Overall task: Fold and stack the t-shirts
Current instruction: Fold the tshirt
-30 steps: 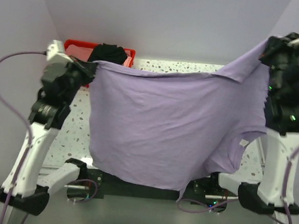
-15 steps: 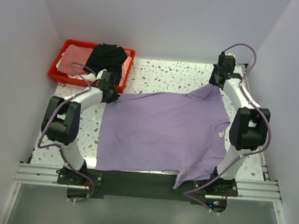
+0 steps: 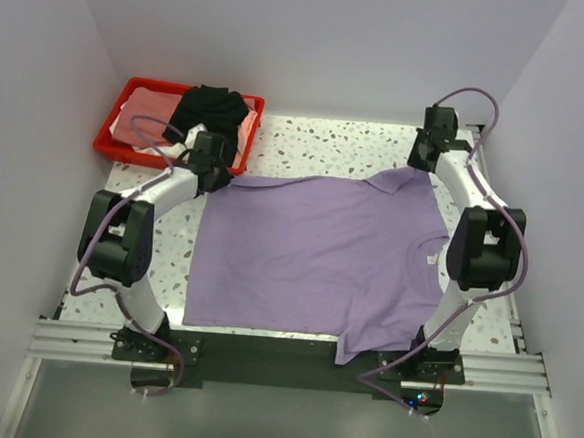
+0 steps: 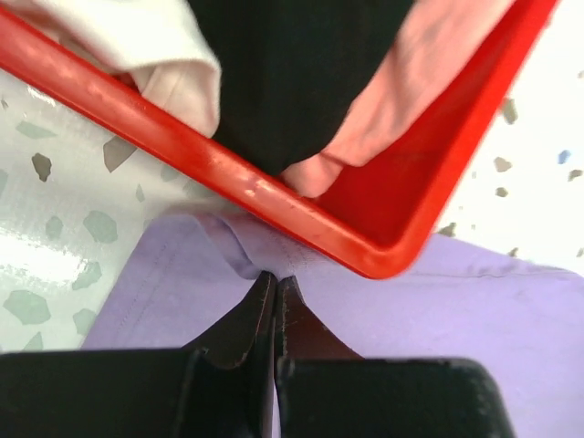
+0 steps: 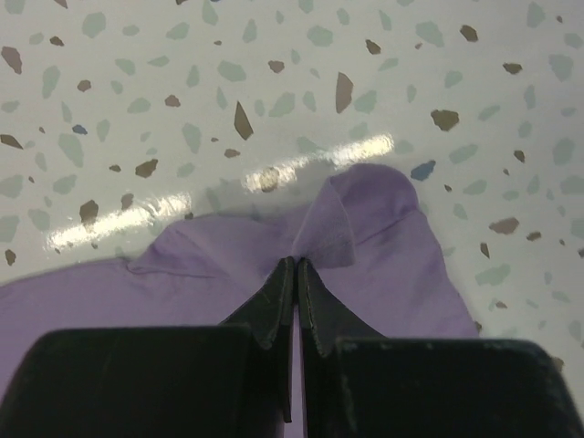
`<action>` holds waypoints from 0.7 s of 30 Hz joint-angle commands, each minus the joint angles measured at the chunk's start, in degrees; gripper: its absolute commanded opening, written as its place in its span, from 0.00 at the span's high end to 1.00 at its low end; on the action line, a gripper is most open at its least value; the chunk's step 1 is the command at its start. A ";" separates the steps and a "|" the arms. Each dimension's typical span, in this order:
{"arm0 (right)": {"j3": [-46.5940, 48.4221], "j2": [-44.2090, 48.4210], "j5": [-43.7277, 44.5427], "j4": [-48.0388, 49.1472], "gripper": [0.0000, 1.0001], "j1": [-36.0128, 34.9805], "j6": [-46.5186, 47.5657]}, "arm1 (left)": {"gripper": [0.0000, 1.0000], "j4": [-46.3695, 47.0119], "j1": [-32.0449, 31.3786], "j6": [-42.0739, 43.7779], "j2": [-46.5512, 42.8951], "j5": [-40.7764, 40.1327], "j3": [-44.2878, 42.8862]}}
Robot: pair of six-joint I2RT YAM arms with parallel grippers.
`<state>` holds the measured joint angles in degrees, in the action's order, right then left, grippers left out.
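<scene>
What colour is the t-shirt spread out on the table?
The t-shirt is plain lilac purple with no print, clearest in the top external view.

A purple shirt (image 3: 314,256) lies spread out flat on the tabletop (image 3: 307,145). It is mostly smooth. It lies sideways, with its neck hole to the right and its bottom edge to the left. One sleeve points to the far side, and the other hangs a little over the near edge of the tabletop. The left hand (image 4: 276,283) pinches its far left corner, right beside a red tray (image 3: 112,146). The right hand (image 5: 296,269) pinches the far sleeve, and the cloth is bunched up a bit there. In the tray sits a crumpled black shirt (image 3: 212,108) on top of pink cloth (image 3: 138,123) and white cloth (image 4: 137,46).
</scene>
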<state>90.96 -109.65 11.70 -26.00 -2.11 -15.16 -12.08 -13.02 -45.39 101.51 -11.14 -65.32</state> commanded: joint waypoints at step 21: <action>-23.72 37.92 11.94 -24.97 1.00 0.26 -10.77 | 1.00 -4.88 0.62 1.18 -21.80 -1.61 14.69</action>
<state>68.51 -74.94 21.28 -47.05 -2.11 -24.08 -16.16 -12.86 -45.23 81.65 -12.19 -51.92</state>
